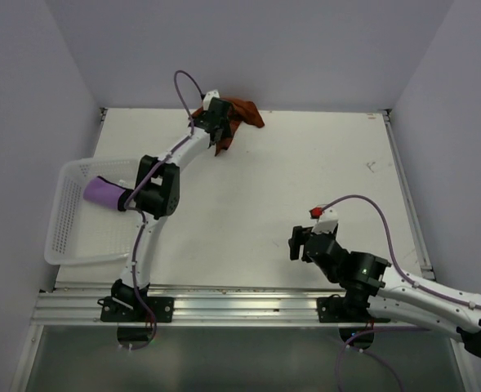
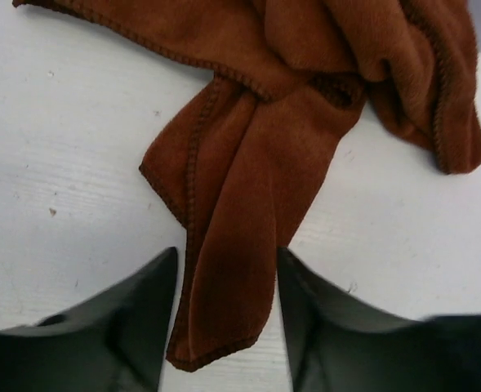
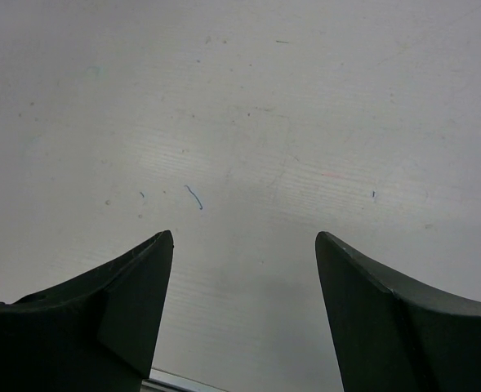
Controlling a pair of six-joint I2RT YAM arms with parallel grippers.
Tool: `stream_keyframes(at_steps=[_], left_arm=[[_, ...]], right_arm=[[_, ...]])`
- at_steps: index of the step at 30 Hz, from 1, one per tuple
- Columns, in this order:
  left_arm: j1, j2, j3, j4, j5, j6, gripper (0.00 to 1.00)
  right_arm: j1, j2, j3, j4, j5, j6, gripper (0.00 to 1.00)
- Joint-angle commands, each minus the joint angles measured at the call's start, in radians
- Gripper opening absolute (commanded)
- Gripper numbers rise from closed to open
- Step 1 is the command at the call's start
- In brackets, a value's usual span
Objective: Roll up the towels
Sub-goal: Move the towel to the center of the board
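Observation:
The rust orange-brown towel (image 1: pixel 246 113) lies crumpled at the far edge of the table, near the back wall. In the left wrist view a narrow corner of this towel (image 2: pixel 256 163) trails down flat on the table between my fingers. My left gripper (image 2: pixel 226 260) straddles that strip, jaws open and close against its two edges. From above, the left gripper (image 1: pixel 220 135) sits at the towel's near-left side. The purple towel (image 1: pixel 103 191) lies rolled inside the basket. My right gripper (image 1: pixel 295 242) hovers open over bare table (image 3: pixel 244 238), holding nothing.
A white perforated basket (image 1: pixel 60 214) sits at the table's left edge, beside the left arm's elbow. White walls close in the table at the back and on both sides. A metal rail (image 1: pixel 240 306) runs along the near edge.

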Motion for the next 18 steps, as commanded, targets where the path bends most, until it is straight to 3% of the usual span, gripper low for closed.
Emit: stream_keyframes(at_steps=[1, 2, 5, 7, 8, 11, 12, 13, 14, 16, 17, 18], left_arm=[[0.015, 0.021, 0.041, 0.044, 0.006, 0.016, 0.46], [0.014, 0.021, 0.029, 0.049, 0.017, 0.014, 0.36], [0.014, -0.008, -0.079, 0.078, 0.037, -0.004, 0.34], [0.014, -0.046, -0.181, 0.118, 0.039, -0.014, 0.39], [0.014, -0.054, -0.206, 0.138, 0.039, -0.014, 0.5], [0.014, -0.071, -0.261, 0.143, 0.042, -0.018, 0.6], [0.012, -0.077, -0.272, 0.15, 0.049, -0.018, 0.58], [0.012, -0.088, -0.297, 0.158, 0.052, -0.015, 0.53], [0.014, -0.094, -0.307, 0.172, 0.054, -0.017, 0.37], [0.012, -0.109, -0.332, 0.179, 0.059, -0.017, 0.18], [0.012, -0.116, -0.337, 0.181, 0.06, -0.02, 0.0], [0.014, -0.122, -0.346, 0.181, 0.062, -0.023, 0.0]], right_arm=[[-0.039, 0.041, 0.027, 0.028, -0.032, -0.033, 0.74], [-0.043, 0.044, 0.03, 0.033, -0.044, -0.037, 0.74], [-0.063, 0.061, 0.048, 0.048, -0.061, -0.045, 0.74], [-0.066, 0.061, 0.057, 0.048, -0.068, -0.045, 0.73], [-0.068, 0.056, 0.062, 0.048, -0.072, -0.045, 0.73], [-0.068, 0.043, 0.06, 0.036, -0.083, -0.039, 0.73], [-0.068, 0.038, 0.059, 0.028, -0.084, -0.028, 0.73], [-0.068, 0.032, 0.054, 0.019, -0.084, -0.025, 0.73], [-0.068, 0.017, 0.044, 0.016, -0.086, -0.019, 0.72], [-0.068, 0.001, 0.033, 0.002, -0.086, -0.001, 0.71], [-0.068, -0.009, 0.024, -0.004, -0.084, 0.004, 0.71], [-0.068, -0.026, 0.022, -0.01, -0.084, 0.012, 0.7]])
